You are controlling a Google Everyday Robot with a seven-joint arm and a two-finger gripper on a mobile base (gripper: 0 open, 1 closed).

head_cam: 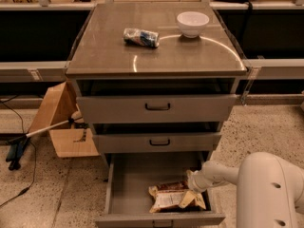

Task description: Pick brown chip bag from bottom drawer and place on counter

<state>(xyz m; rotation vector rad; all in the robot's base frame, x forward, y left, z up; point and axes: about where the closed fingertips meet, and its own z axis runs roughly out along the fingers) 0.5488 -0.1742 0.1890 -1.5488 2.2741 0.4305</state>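
Observation:
The bottom drawer [137,179] is pulled open at the foot of the cabinet. The brown chip bag [173,196] lies flat in its front right part, dark brown with tan edges and a white label panel. My gripper [194,182] reaches into the drawer from the right and sits at the bag's upper right corner, at or just above it. My white arm [266,184] fills the lower right. The counter [156,46] is the shiny grey-brown cabinet top above.
A blue-and-silver can and a white bowl [192,23] sit on the counter. Two shallower drawers [157,107] are slightly open above the bottom one. A cardboard box [61,122] and a white-handled tool [45,129] stand on the floor at left.

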